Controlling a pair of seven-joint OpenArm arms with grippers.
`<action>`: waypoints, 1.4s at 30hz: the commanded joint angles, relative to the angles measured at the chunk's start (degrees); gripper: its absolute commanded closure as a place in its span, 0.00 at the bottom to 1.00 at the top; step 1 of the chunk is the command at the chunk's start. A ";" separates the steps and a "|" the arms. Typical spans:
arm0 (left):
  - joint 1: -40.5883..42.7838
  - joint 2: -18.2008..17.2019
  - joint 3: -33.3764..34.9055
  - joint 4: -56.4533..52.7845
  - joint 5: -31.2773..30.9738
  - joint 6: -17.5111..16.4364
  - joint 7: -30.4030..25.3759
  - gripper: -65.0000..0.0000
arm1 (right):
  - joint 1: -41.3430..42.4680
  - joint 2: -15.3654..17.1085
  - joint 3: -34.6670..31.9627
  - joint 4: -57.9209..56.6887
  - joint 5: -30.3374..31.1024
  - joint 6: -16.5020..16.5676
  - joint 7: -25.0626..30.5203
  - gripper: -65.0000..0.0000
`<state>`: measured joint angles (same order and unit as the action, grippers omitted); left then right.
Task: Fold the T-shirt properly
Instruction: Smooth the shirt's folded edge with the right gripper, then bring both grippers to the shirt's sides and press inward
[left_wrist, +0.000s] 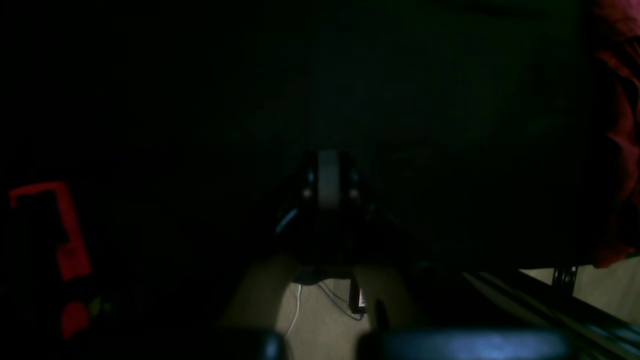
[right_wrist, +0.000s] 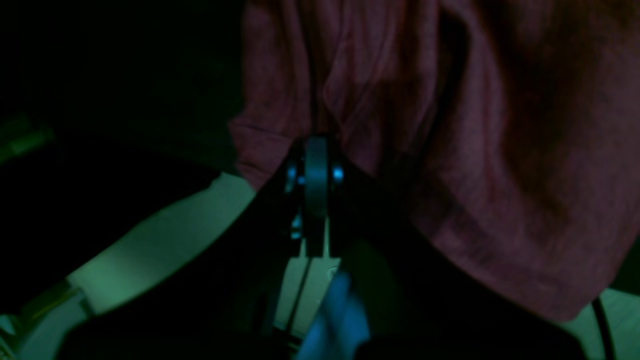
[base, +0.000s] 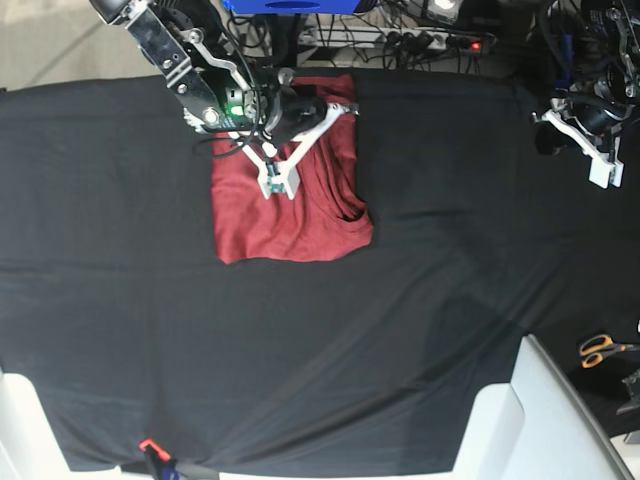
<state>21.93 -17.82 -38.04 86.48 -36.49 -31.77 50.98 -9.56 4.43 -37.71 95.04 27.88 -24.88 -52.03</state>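
Observation:
The T-shirt (base: 290, 215) is a brick-red folded rectangle lying on the black cloth (base: 420, 300), left of centre toward the far edge. My right gripper (base: 274, 187) is shut, with its tips over the shirt's upper middle. In the right wrist view its closed fingers (right_wrist: 316, 165) point at creased red fabric (right_wrist: 480, 165); I cannot tell whether any cloth is pinched. My left gripper (base: 603, 175) is shut and holds nothing, far to the right above bare black cloth. The left wrist view is very dark: closed fingers (left_wrist: 327, 180), and a strip of the shirt (left_wrist: 620, 125) at the right edge.
Orange-handled scissors (base: 600, 348) lie off the cloth at the right. White panels (base: 525, 420) stand at the front corners. A small orange clamp (base: 150, 446) grips the cloth's front edge. Cables and a power strip (base: 430, 40) run along the far side.

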 joint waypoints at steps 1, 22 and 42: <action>0.18 -1.12 -0.51 0.95 -0.83 -0.19 -0.65 1.00 | 0.38 -0.51 0.04 0.03 0.30 1.10 1.26 1.00; -1.58 -1.03 3.36 0.60 -0.83 -0.10 -0.65 1.00 | 8.29 -0.60 -10.33 -10.87 0.56 12.44 0.82 1.00; -9.58 1.25 11.80 1.04 -1.36 -0.10 10.07 1.00 | 6.88 0.72 5.05 4.69 0.56 12.18 -2.08 1.00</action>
<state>12.97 -15.49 -25.85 86.28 -36.80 -31.62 62.13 -3.20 5.34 -32.56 98.65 28.14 -12.97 -54.35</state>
